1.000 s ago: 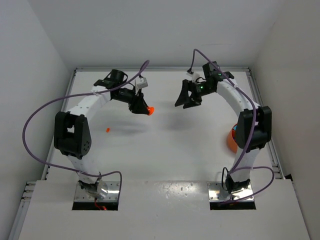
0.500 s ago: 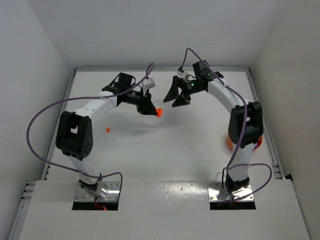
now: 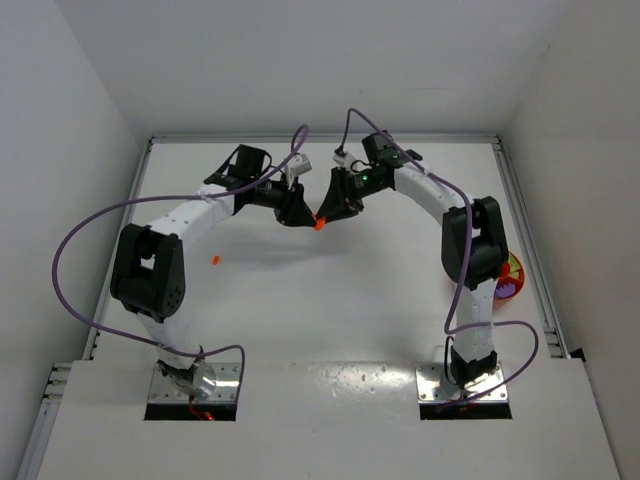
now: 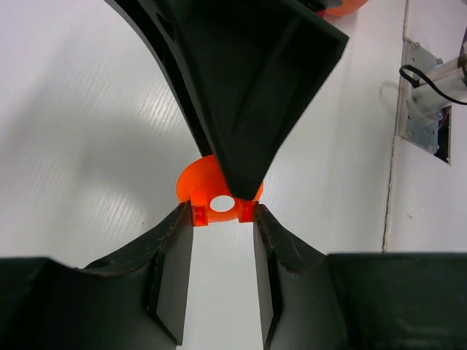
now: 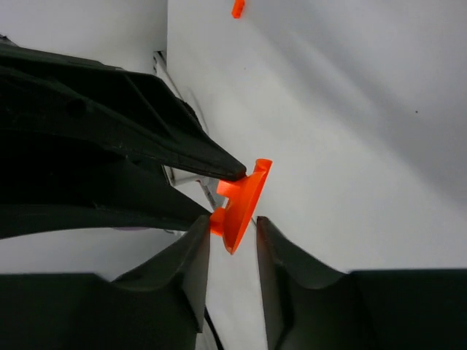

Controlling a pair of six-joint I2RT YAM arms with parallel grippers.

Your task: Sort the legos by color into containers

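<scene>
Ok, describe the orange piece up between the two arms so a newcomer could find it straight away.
Over the far middle of the white table, the left gripper and right gripper meet tip to tip. The left one pinches a flat round orange piece with a hole, the right one straddling it. The other orange brick lies loose on the table, further left.

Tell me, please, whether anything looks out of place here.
One small orange brick lies alone on the left of the table, far from the bowl at the right edge. Also unusual: the left gripper pinches a round orange piece while the right gripper flanks that same piece.
</scene>
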